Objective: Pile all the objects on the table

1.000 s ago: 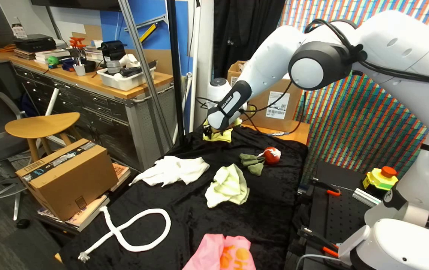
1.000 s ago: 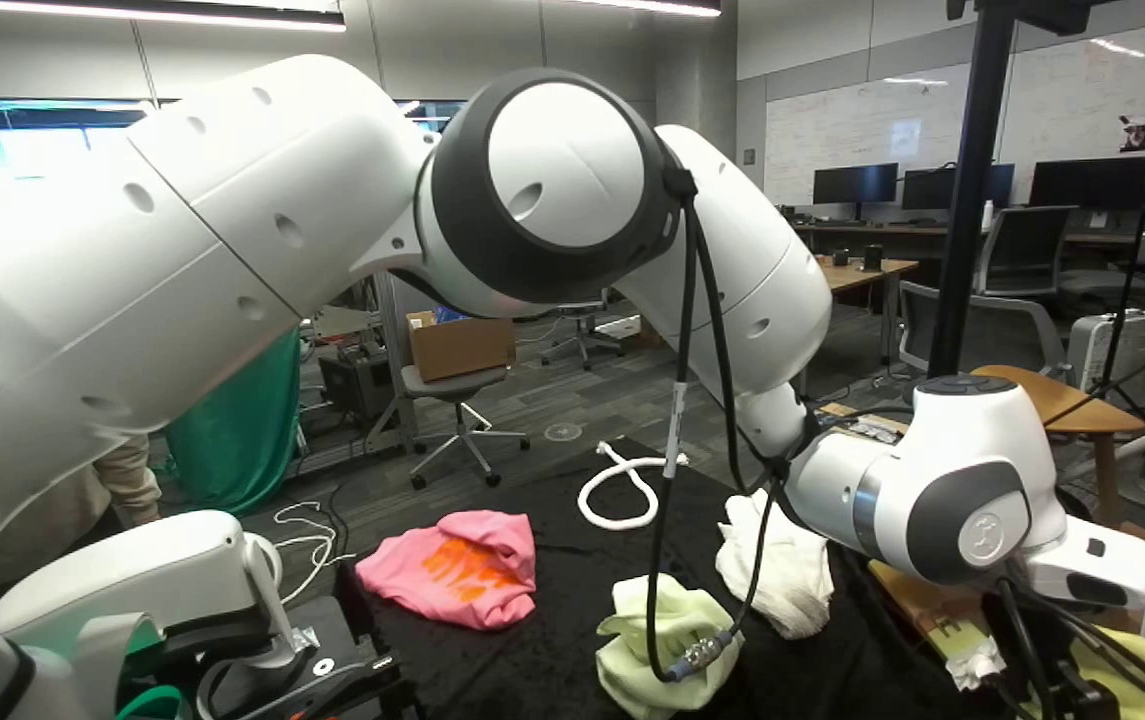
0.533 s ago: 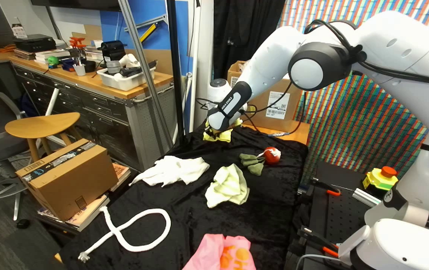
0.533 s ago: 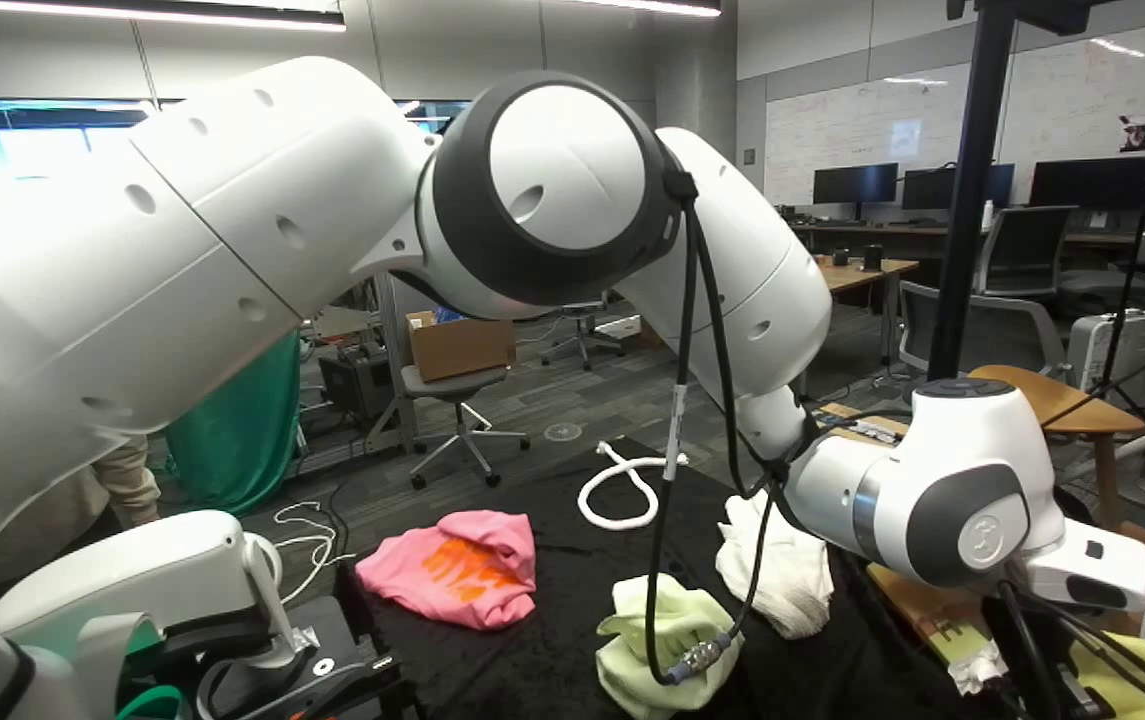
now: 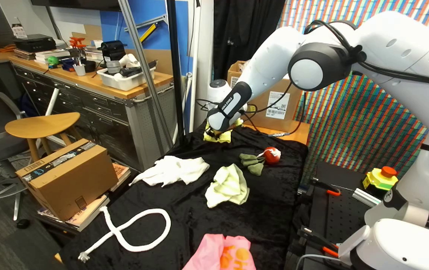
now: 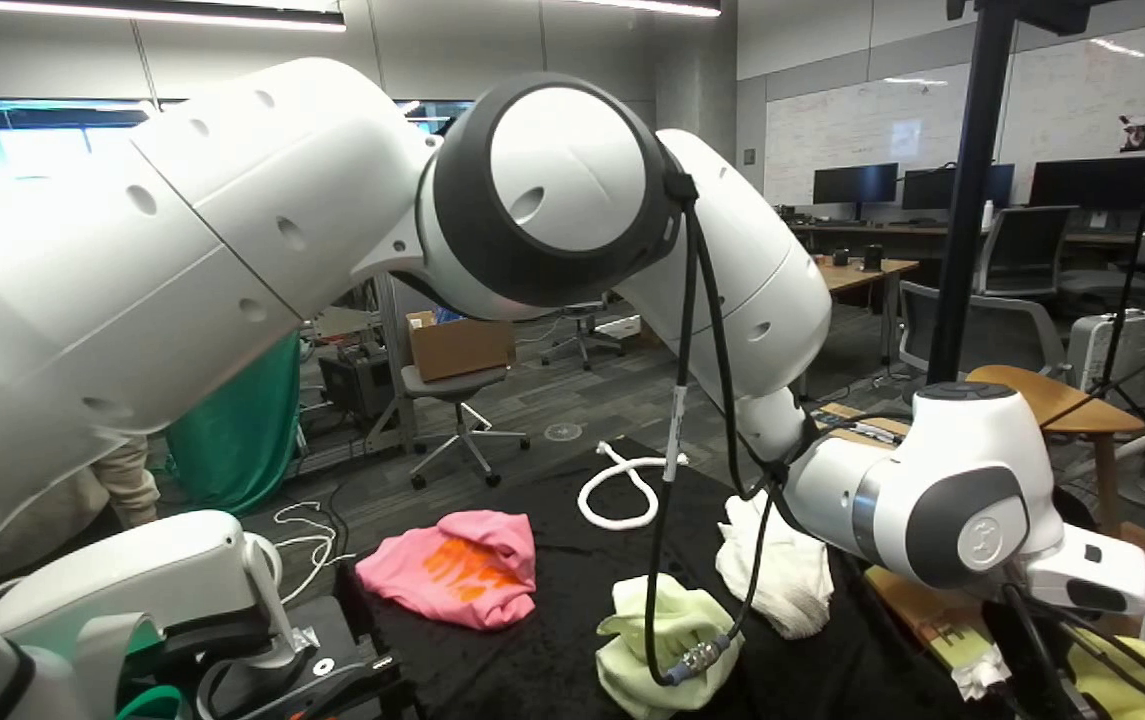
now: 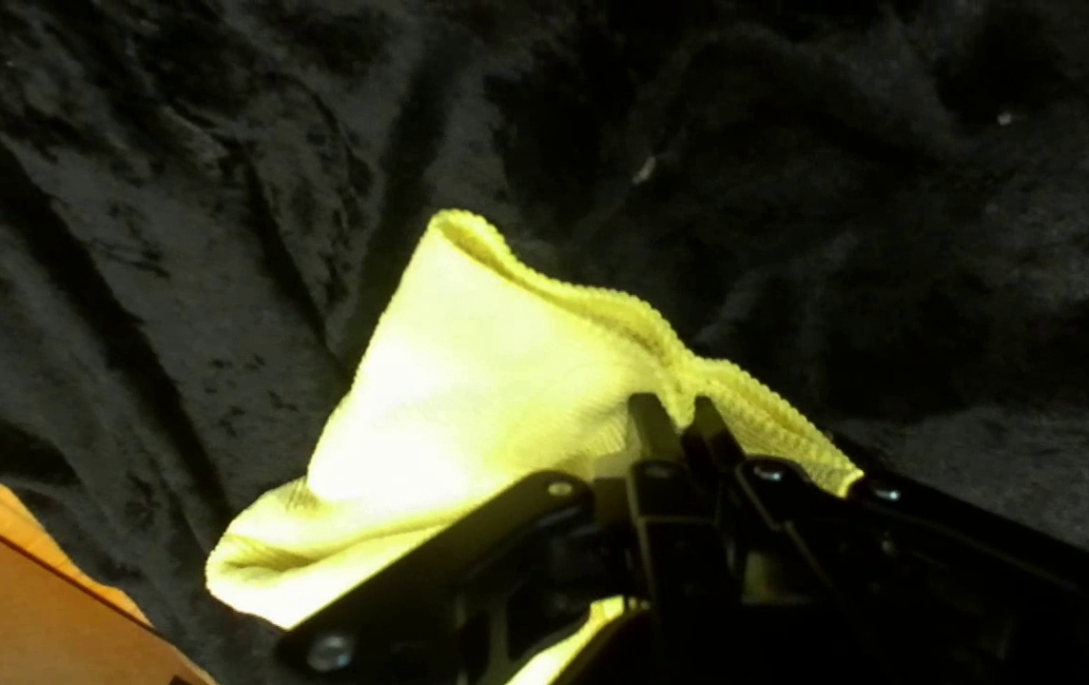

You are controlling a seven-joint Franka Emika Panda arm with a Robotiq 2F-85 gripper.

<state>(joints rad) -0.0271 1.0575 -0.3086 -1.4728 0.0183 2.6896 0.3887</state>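
1. Wrist view: the gripper [image 7: 679,411] has its two fingers nearly together, pinching a gathered fold of the yellow cloth [image 7: 468,381] between the tips. The rest of the cloth spreads out over the black-covered table [image 7: 221,143]; an orange-brown surface [image 7: 21,590] shows at lower left.

2. In an exterior view, the yellow cloth is at the table's far end, beneath the arm [image 5: 263,67], which hides most of the gripper. The white cloth [image 5: 177,170] and the pale green cloth [image 5: 229,189] lie crumpled and apart. A small red item [image 5: 272,155] rests on the table, grey-green flaps [image 5: 250,162] just beside it. The pink cloth [image 5: 210,253], with orange lettering, is cut off by the lower edge. A white rope [image 5: 139,248] lies looped across itself; a cardboard box [image 5: 68,183] stands beside the table.

3. In an exterior view, the pink cloth lies apart from the pale green cloth, in front of which a cable [image 6: 700,655] hangs. The yellow cloth shows at lower right, cut off by the frame; I cannot tell from here how the jaws stand.
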